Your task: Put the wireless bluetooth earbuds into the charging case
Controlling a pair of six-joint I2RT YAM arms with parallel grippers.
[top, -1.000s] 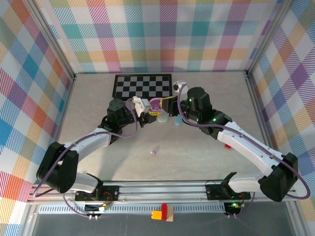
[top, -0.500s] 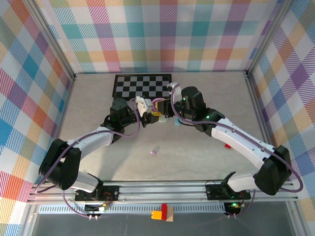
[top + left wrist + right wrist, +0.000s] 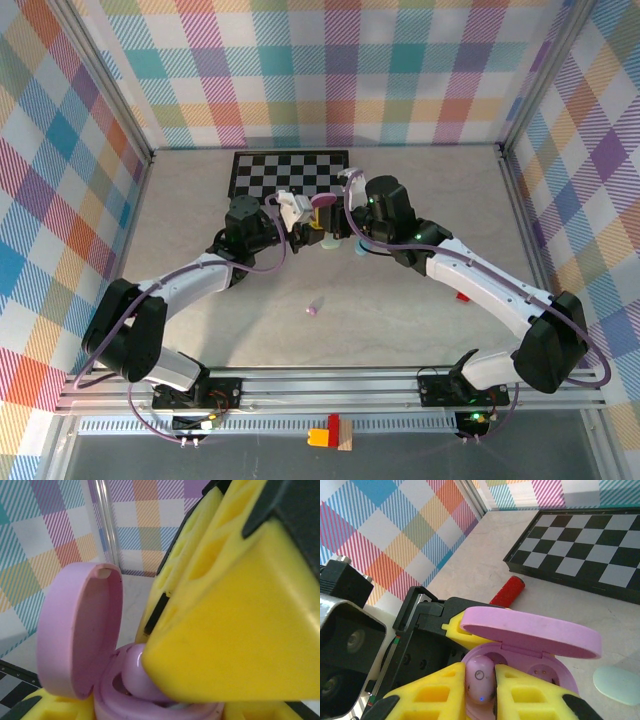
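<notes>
right jaws pinch the earbud (image 3: pixel 480 680) at the open case (image 3: pixel 530 632), left jaws clamp the case; tilted, it could miss its socket, jam, or pop free.

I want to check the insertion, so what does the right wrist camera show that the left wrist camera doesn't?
Right wrist: the earbud pinched from both sides by the right gripper, an empty socket beside it, the chessboard, a red cylinder, a pale case. Left wrist: the lid's inner face, a frame post. Both: the open pink case, held by the left gripper, with the earbud at its well.
</notes>
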